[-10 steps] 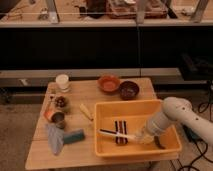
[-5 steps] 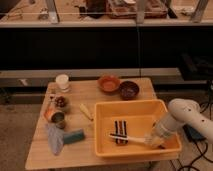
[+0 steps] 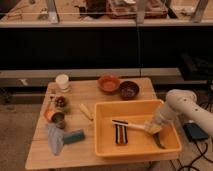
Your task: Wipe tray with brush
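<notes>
The yellow-orange tray point(image 3: 106, 131) sits on the right half of the wooden table. My gripper point(image 3: 154, 128) hangs low inside it near the right wall, shut on the brush point(image 3: 129, 124). The thin pale handle of the brush points left across the tray floor, just above a dark striped block point(image 3: 120, 135). The held end of the brush is hidden by my gripper. My white arm point(image 3: 182, 104) comes in from the right, over the tray's rim.
Behind the tray stand an orange bowl point(image 3: 108, 82) and a dark bowl point(image 3: 128, 90). On the left are a white cup point(image 3: 62, 81), a small dish point(image 3: 61, 102), a can point(image 3: 57, 119), a yellow stick point(image 3: 86, 111), a teal block point(image 3: 74, 136) and a blue cloth point(image 3: 54, 140).
My arm has drawn back to the right. The gripper has shifted slightly right and toward the back inside the tray, carrying the brush with it.
</notes>
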You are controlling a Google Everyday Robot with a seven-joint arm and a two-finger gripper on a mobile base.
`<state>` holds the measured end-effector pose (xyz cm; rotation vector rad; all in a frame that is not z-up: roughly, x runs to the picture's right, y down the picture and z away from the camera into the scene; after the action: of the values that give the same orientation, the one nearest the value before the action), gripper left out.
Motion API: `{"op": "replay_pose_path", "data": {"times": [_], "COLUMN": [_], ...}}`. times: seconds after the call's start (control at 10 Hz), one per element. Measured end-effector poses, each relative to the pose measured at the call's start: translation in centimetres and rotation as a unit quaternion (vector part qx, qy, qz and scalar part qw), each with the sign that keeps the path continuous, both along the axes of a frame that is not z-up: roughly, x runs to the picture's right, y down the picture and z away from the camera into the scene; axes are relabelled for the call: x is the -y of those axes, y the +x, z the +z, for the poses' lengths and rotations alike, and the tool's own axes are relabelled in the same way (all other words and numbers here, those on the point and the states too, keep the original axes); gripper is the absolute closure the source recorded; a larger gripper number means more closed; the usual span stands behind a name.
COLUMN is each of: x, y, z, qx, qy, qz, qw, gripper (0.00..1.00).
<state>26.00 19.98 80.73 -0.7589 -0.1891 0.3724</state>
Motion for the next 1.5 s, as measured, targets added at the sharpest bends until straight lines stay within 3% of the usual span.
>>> {"op": "replay_pose_path", "data": {"times": [0.2, 0.4, 0.7, 1.0, 1.2, 1.5], "x": [1.5, 2.1, 2.1, -0.7, -3.3, -5.6], "y": [-2.6, -5.9, -10.0, -9.5, -8.0, -5.5], "z": [1.1, 1.1, -0.7, -3.7, -5.8, -6.3], "qx": [0.018, 0.04, 0.076, 0.081, 0.078, 0.061], "qy": [0.015, 0.027, 0.039, 0.025, 0.002, -0.029], "qz": [-0.006, -0.007, -0.021, -0.043, -0.061, -0.073], "qw": [0.9997, 0.9988, 0.9961, 0.9955, 0.9951, 0.9951], "gripper": [0.9, 0.9, 0.9, 0.9, 0.9, 0.9]}}
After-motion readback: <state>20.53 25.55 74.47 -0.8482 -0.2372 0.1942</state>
